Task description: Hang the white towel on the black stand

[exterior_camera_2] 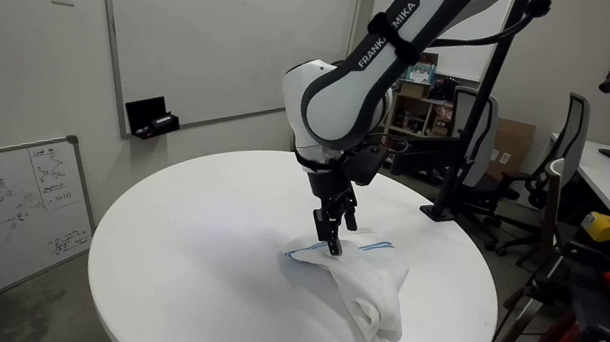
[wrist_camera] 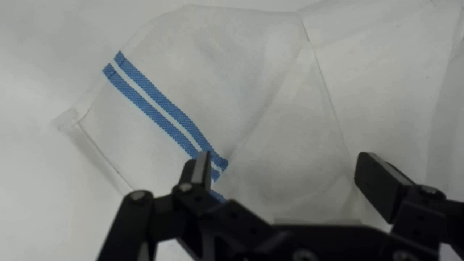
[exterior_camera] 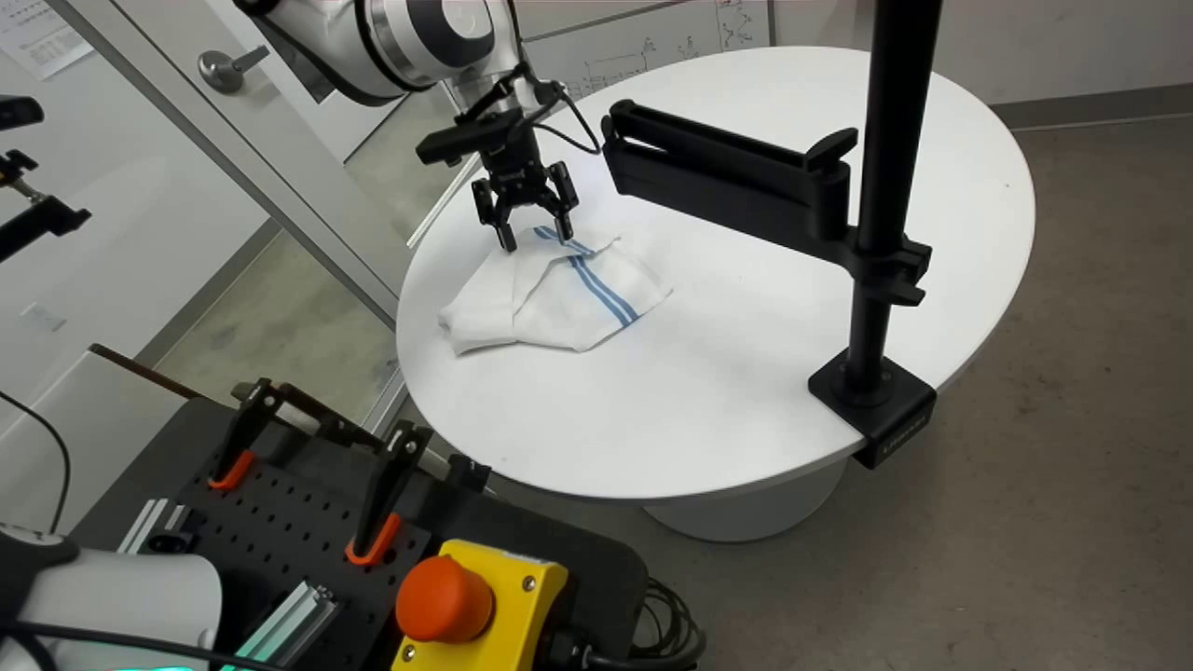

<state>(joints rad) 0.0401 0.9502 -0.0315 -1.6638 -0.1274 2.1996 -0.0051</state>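
The white towel (exterior_camera: 573,312) with blue double stripes lies loosely folded on the round white table. It shows in both exterior views (exterior_camera_2: 373,280) and fills most of the wrist view (wrist_camera: 239,83). My gripper (exterior_camera: 537,239) points down over its striped end, also in an exterior view (exterior_camera_2: 344,239). In the wrist view the fingers (wrist_camera: 283,156) are wide apart with only towel cloth below and nothing pinched. I cannot tell whether the fingertips touch the cloth. The black stand (exterior_camera: 892,130) is clamped at the table edge, with a horizontal arm (exterior_camera: 718,177); it also shows in an exterior view (exterior_camera_2: 489,92).
The round table (exterior_camera: 708,410) carries the towel. The stand's base (exterior_camera: 871,396) grips its rim. A black cart with clamps and a yellow emergency stop box (exterior_camera: 508,606) stands beside the table. A glass door, whiteboards (exterior_camera_2: 14,207) and chairs (exterior_camera_2: 473,130) surround it.
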